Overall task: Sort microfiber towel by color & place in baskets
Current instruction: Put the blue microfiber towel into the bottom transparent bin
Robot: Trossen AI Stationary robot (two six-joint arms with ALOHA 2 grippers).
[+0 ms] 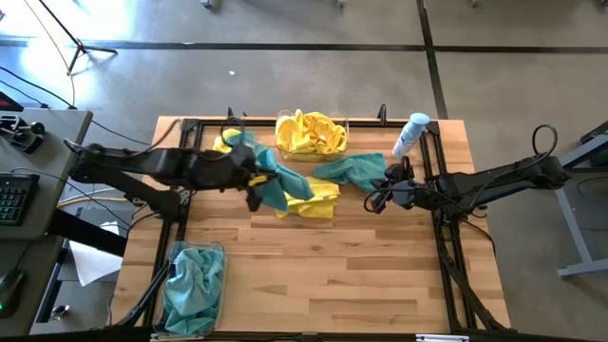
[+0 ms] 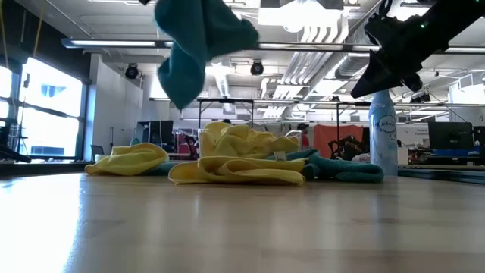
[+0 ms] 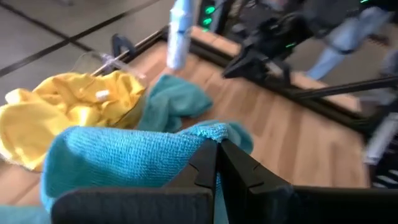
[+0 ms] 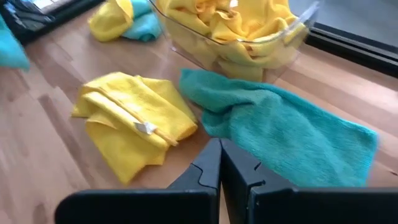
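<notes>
- High view: the left gripper [image 1: 255, 180] hangs over the middle of the desk [image 1: 323, 275], its fingers clenched on a teal towel [image 1: 271, 176] that drapes below it. A folded yellow towel [image 1: 313, 199] lies just beside that drape, and another teal towel [image 1: 353, 171] lies near the right gripper [image 1: 375, 198], whose fingers are pressed together on nothing. The far basket [image 1: 312, 133] holds yellow cloths; the near-left basket [image 1: 195, 285] holds teal ones. A spray bottle [image 1: 410, 135] stands at the far right.
- Low view: the lifted teal cloth hangs limp in the air, well clear of the wood, while the yellow pile rests flat.
- Left wrist view: the fingers [image 3: 205, 165] pinch a bunched edge of teal fabric, with no gap between them.
- Right wrist view: the tips meet, empty, just short of the flat teal towel and the folded yellow one.
- Handling, as I judge it: these cloths are light, soft and floppy, and not fragile. A pinch on a raised fold or bunched ridge should hold best; a flat single layer may slip or trail over neighbours.
</notes>
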